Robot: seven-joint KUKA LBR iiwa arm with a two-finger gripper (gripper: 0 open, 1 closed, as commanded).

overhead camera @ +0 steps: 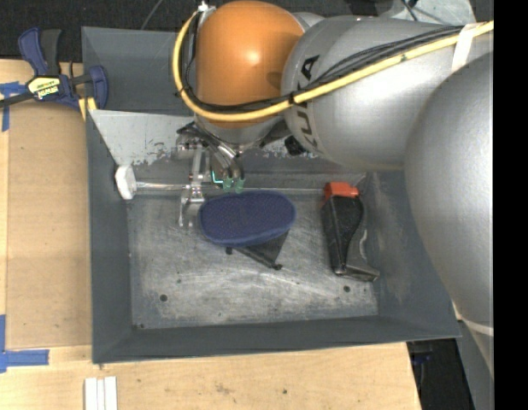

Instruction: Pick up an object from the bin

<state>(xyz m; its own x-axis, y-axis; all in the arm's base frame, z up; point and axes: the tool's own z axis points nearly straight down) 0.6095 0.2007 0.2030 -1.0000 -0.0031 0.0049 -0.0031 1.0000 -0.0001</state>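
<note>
My gripper point(211, 193) hangs below the orange cover at the back of the bin, left of centre. Its two fingers stand apart, so it is open, with nothing clearly between them. One fingertip point(190, 213) reaches down to the bin floor just left of a dark blue oval pad point(247, 215). The other sits at the pad's back edge. A clear rod with a white cap point(126, 183) lies crosswise along the back wall and passes under the fingers. A dark wedge-shaped piece point(266, 252) pokes out from under the pad's front.
A black tool with an orange-red end point(344, 233) lies lengthwise at the right of the bin. The big silver arm covers the bin's back right corner. The front half of the bin floor is bare metal.
</note>
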